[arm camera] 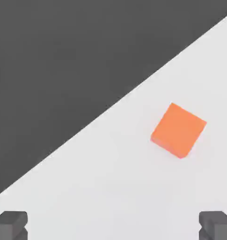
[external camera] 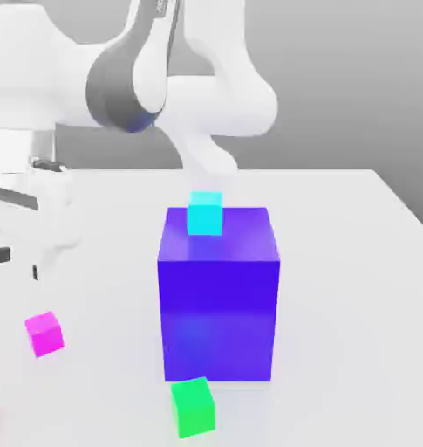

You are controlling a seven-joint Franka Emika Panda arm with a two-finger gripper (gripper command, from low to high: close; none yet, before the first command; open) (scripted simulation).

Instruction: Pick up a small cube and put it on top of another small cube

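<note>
Simulated tabletop scene: flat white table, plain grey backdrop, untextured cubes.

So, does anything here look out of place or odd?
One thing: the cyan cube already sits on the big blue-violet cube. The magenta-pink cube and green cube lie apart on the table.

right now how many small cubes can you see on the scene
4: a magenta-pink cube at the exterior view's left, a green cube before the big blue-violet cube, a cyan cube atop it, an orange cube at the table edge.
</note>
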